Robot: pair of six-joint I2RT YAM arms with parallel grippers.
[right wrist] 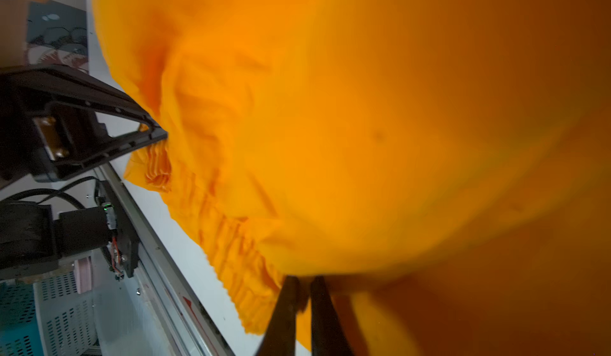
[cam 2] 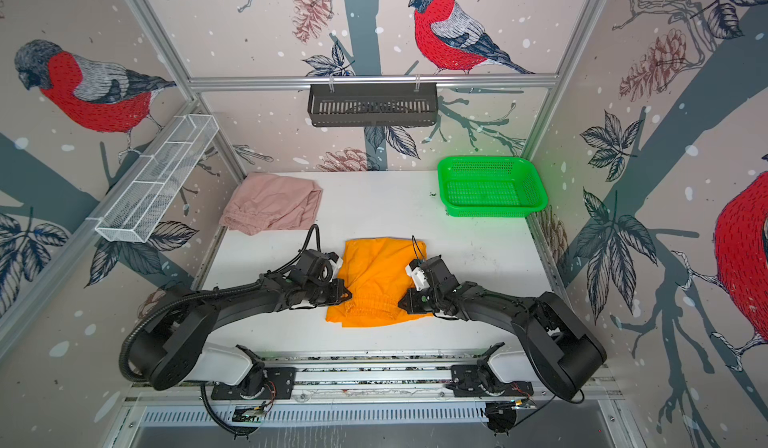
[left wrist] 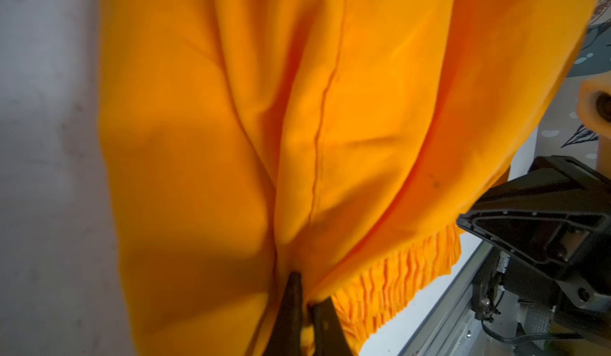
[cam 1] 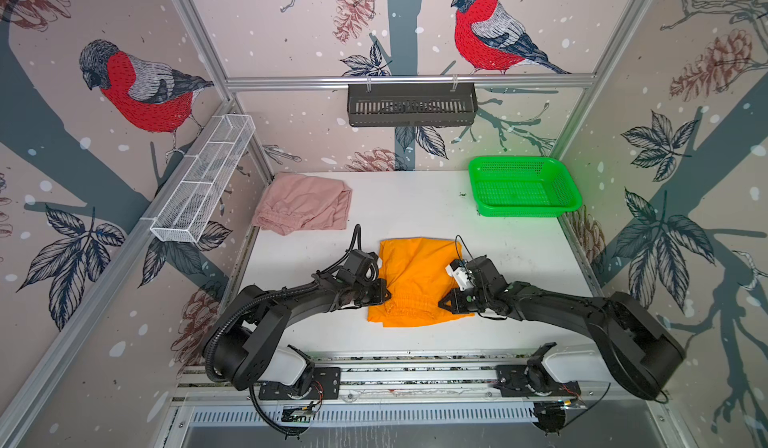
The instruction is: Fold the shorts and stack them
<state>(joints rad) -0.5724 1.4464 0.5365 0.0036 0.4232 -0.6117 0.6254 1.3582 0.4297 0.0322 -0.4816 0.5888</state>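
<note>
The orange shorts point(cam 1: 415, 275) point(cam 2: 374, 275) lie on the white table point(cam 1: 419, 213), gathered waistband toward the front edge. My left gripper point(cam 1: 388, 294) point(cam 2: 349, 294) is at the waistband's left end. In the left wrist view it point(left wrist: 309, 291) is shut on a fold of orange cloth point(left wrist: 297, 123). My right gripper point(cam 1: 440, 302) point(cam 2: 400, 302) is at the waistband's right end. In the right wrist view its jaws point(right wrist: 308, 280) stand nearly together, pinching the orange cloth point(right wrist: 363, 139). The pink shorts point(cam 1: 305, 204) point(cam 2: 272, 202) lie crumpled at the back left.
A green mesh basket point(cam 1: 521, 211) point(cam 2: 490, 211) stands at the back right of the table. A white wire tray point(cam 1: 203, 179) hangs on the left wall and a black slotted basket point(cam 1: 411, 107) hangs on the back rail. The aluminium rail point(cam 1: 415, 369) runs along the front.
</note>
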